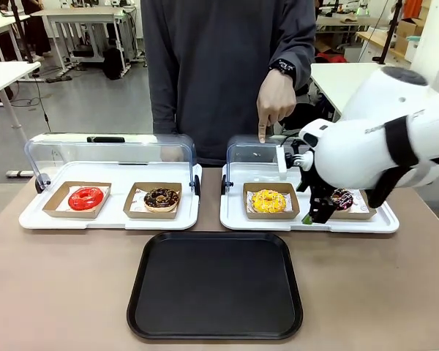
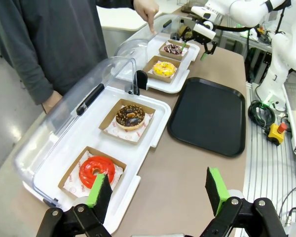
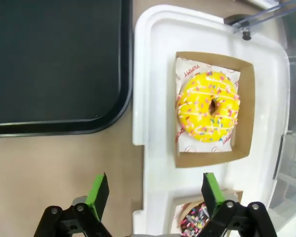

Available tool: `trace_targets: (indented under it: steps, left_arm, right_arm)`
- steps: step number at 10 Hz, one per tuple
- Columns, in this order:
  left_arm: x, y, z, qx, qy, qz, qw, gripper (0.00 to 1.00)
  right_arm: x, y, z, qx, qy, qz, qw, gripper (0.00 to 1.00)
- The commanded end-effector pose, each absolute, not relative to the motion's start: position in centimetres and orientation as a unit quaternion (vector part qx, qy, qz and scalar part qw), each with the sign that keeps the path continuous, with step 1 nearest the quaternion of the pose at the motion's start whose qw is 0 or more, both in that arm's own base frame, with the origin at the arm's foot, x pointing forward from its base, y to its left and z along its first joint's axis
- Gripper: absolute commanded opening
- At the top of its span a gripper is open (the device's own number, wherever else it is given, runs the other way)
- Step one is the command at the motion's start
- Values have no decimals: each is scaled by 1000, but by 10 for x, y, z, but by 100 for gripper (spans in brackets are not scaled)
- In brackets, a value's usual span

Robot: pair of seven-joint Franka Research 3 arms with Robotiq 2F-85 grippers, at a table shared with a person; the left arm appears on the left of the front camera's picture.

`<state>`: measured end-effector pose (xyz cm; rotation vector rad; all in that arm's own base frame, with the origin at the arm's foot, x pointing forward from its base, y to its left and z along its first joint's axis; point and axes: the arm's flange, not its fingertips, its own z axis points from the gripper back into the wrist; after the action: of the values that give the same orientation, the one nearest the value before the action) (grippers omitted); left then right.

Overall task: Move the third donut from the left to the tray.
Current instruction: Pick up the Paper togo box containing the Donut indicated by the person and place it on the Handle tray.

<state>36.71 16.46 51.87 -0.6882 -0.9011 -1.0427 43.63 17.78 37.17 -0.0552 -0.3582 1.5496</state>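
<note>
Nearest the robot, the black tray (image 1: pixel 216 285) lies flat on the counter (image 1: pixel 58 292) with nothing on it. The left end effector (image 2: pixel 158 190) hovers above the counter's left end with its jaws wide apart and nothing between them. Its green pads (image 2: pixel 99 190) frame the corner of the left white tray (image 1: pixel 117 217).

Just beyond the black tray stand two white trays, side by side, with their clear lids (image 1: pixel 110 150) swung up at the back. The left one carries a red donut (image 1: pixel 85 197) and a chocolate donut (image 1: pixel 162 197), each in a brown holder.

On the right white tray (image 1: pixel 234 212) the yellow donut (image 1: pixel 268 199) sits in its cardboard holder (image 3: pixel 246 113), well apart from the black tray. A sprinkled chocolate donut (image 1: pixel 342 199) sits next to it.

The right arm reaches in from the right with its wrist bent downward. The right end effector (image 1: pixel 316 213) points down over the near edge of this white tray, between the two holders. Its jaws are spread and hold nothing, and it does not touch the yellow donut.

Farthest off, a person in a dark sweater stands behind the counter. The person's hand (image 1: pixel 274 99) hangs down, with the index finger pointing at the raised lid behind the yellow donut.
</note>
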Motion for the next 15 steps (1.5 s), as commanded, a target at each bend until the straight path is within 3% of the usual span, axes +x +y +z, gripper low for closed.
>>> trace_targets:
  steps: [1, 8, 15]
  left_arm:
    - [366, 164, 519, -312, -411, -476, 712, 100]
    - [366, 164, 519, -312, -411, -476, 712, 100]
    - [366, 164, 519, -312, -411, -476, 712, 100]
  right_arm:
    - [453, 192, 362, -62, -154, 697, 697, 100]
    - [505, 201, 325, -83, -137, 704, 692, 100]
    - [509, 200, 310, -81, -122, 692, 707, 100]
